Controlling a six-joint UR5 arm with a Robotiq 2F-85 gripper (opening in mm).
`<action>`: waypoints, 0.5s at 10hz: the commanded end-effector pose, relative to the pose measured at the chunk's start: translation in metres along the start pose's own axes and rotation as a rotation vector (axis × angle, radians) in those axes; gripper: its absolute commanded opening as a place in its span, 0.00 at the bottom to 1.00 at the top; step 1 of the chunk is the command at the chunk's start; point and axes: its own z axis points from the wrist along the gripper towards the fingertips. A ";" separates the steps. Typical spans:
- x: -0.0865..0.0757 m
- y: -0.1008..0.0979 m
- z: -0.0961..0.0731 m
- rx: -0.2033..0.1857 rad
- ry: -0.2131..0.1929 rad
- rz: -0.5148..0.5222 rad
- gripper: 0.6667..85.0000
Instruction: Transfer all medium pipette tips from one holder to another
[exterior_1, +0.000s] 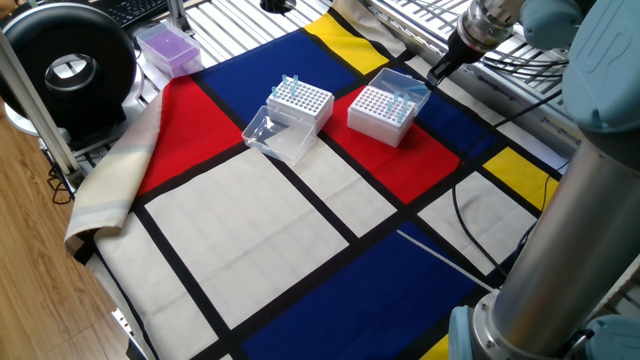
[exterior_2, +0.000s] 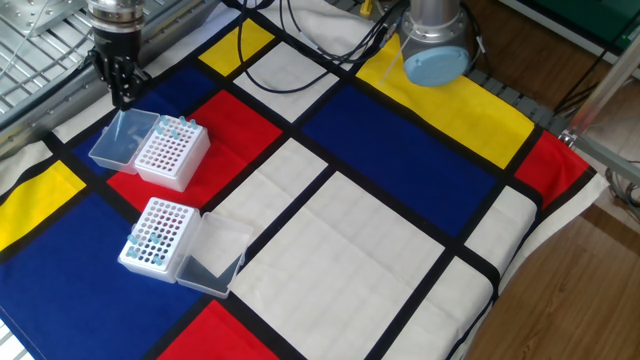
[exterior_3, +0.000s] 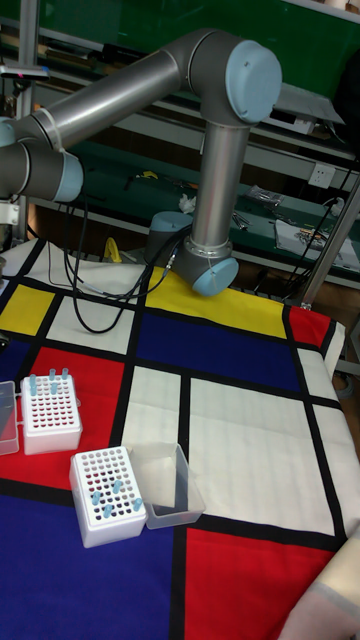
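Note:
Two white perforated holders stand on the coloured cloth, each with its clear lid open beside it. Near the gripper, one holder (exterior_1: 381, 113) (exterior_2: 170, 155) (exterior_3: 50, 415) carries a few pale-blue medium pipette tips (exterior_2: 171, 125) (exterior_3: 48, 380) along one edge. Several tips (exterior_2: 146, 244) (exterior_3: 108, 490) (exterior_1: 289, 86) are scattered in the other holder (exterior_1: 301, 104) (exterior_2: 158, 232) (exterior_3: 104, 497). My gripper (exterior_1: 436, 74) (exterior_2: 122, 92) hangs just above the first holder's lid (exterior_2: 118, 140), fingers together, and no tip shows between them. The tall fixed view does not show the gripper.
A black round device (exterior_1: 68, 66) and a purple box (exterior_1: 168, 47) sit beyond the cloth's corner. A metal rack (exterior_2: 40, 30) lies behind the gripper. Cables (exterior_2: 320, 40) trail by the robot base (exterior_2: 435, 50). The cloth drapes over the table edge (exterior_1: 100, 200).

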 end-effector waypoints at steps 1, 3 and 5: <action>-0.003 -0.001 -0.001 -0.002 -0.013 0.015 0.27; -0.003 -0.001 -0.001 -0.004 -0.016 0.016 0.27; -0.004 0.000 -0.002 -0.007 -0.018 0.015 0.27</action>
